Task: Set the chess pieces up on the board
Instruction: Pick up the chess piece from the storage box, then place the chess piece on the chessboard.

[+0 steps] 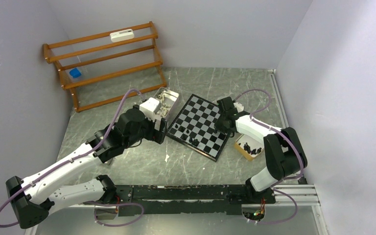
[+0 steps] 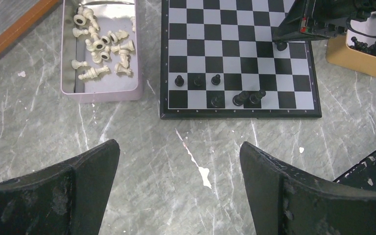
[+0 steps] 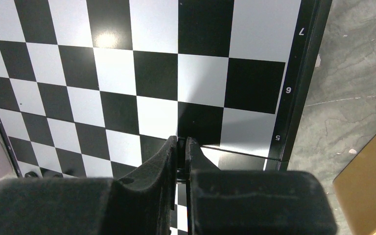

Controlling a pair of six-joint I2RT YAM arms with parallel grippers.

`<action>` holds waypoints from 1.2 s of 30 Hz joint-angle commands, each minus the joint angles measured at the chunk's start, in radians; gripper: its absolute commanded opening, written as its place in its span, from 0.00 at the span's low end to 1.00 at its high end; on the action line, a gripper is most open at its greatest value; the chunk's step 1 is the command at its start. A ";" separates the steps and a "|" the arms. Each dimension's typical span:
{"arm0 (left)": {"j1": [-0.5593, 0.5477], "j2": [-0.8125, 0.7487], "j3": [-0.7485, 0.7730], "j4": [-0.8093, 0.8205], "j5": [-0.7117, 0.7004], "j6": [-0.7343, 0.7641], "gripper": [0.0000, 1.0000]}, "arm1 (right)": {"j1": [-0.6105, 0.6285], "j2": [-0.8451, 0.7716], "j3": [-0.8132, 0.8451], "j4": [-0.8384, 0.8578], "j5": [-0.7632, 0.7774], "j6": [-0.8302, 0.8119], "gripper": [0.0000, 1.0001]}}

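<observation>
The board (image 1: 200, 125) lies tilted in the middle of the table. Several black chess pieces (image 2: 216, 79) stand or lie in its two near rows in the left wrist view. My right gripper (image 1: 223, 128) hangs low over the board's right edge (image 3: 112, 63). Its jaws are pressed almost together on a thin dark thing, a black chess piece (image 2: 281, 45), at the tips (image 3: 181, 139). My left gripper (image 2: 178, 152) hovers wide open over bare table in front of the board, nothing between its fingers (image 2: 78, 191).
A pale tray (image 2: 103, 93) of cream-white pieces (image 2: 100, 46) sits left of the board. A yellow tray (image 1: 248, 147) with black pieces (image 2: 367, 46) sits right of it. A wooden slatted rack (image 1: 107, 63) stands at the back left.
</observation>
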 commanded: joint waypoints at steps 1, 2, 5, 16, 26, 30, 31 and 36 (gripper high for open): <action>0.003 -0.012 -0.013 -0.002 -0.018 0.002 0.97 | 0.011 -0.044 -0.041 0.037 0.040 -0.021 0.02; 0.002 -0.011 -0.017 0.002 -0.017 -0.005 0.97 | 0.016 -0.068 -0.053 0.068 0.036 -0.033 0.02; 0.002 -0.001 -0.033 0.029 0.013 -0.054 0.93 | 0.044 -0.151 -0.085 0.185 -0.016 -0.131 0.03; 0.161 0.210 0.251 -0.050 0.392 -0.230 0.78 | 0.168 -0.406 -0.254 0.672 -0.377 -0.508 0.02; 0.435 0.251 0.310 -0.135 0.597 -0.265 0.77 | 0.377 -0.370 -0.338 1.084 -0.317 -0.749 0.03; 0.652 0.203 0.175 -0.030 0.809 -0.340 0.77 | 0.444 -0.235 -0.333 1.201 -0.261 -0.803 0.04; 0.684 0.192 0.147 -0.007 0.824 -0.351 0.77 | 0.455 -0.203 -0.325 1.220 -0.249 -0.804 0.04; 0.723 0.146 0.077 0.012 0.748 -0.315 0.79 | 0.496 -0.064 -0.345 1.365 -0.184 -0.789 0.04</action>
